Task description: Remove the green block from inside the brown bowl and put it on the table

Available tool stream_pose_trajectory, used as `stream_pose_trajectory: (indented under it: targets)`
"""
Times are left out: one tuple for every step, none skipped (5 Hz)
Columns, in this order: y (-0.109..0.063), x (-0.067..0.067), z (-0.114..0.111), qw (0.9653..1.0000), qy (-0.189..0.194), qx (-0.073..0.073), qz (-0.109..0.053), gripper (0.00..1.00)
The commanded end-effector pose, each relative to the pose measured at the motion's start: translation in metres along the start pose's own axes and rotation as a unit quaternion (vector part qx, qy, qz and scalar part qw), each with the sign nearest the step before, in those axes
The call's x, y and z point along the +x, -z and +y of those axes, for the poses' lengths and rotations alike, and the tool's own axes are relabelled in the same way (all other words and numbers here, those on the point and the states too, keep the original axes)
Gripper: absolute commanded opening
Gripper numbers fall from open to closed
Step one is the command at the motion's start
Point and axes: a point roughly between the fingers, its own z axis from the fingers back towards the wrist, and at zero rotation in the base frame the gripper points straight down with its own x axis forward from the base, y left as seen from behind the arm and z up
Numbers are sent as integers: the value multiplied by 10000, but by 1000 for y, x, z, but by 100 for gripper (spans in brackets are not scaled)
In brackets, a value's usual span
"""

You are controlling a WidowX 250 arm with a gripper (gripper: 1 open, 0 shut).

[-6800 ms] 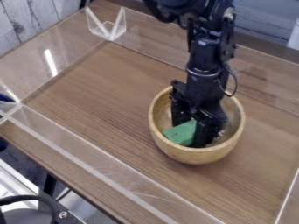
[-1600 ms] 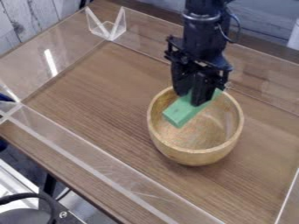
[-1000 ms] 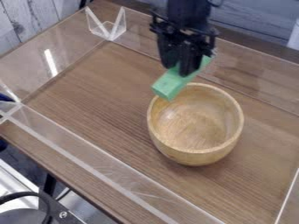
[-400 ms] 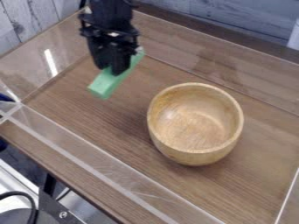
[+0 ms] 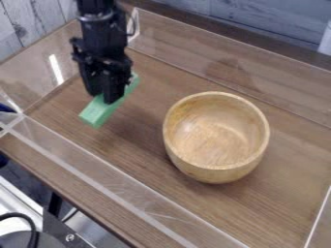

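Note:
The green block [image 5: 99,108] hangs tilted in my gripper [image 5: 107,89], which is shut around its middle. It is low over the table [image 5: 142,145], left of the brown bowl [image 5: 216,136]; I cannot tell whether its lower end touches the wood. The black arm comes down from the top of the view with the gripper pointing straight down. Nothing lies inside the light tan bowl, which stands right of centre, well apart from the gripper.
Low clear acrylic walls [image 5: 77,160] edge the tabletop along the front and left. The wall's far left corner [image 5: 19,44] stands behind the arm. A black cable [image 5: 19,228] shows below the table's front edge.
My gripper lifted the green block out of the bowl, carried it leftward across the table and lowered it toward the wood. It has stayed shut on the block throughout.

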Motion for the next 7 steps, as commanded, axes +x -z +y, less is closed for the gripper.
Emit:
stream_pose_trajectory:
  targets:
    - [7, 0, 6, 9999, 31, 150, -42, 0]
    - [15, 2, 4, 9998, 58, 163, 15, 0]
    - [15, 3, 3, 9999, 57, 154, 28, 0]
    - [14, 4, 1, 9999, 55, 137, 32, 0]
    - [12, 5, -1, 9999, 53, 121, 36, 0]
    - [11, 5, -2, 9999, 51, 106, 42, 0]
    - [10, 6, -4, 9999, 50, 90, 46, 0]
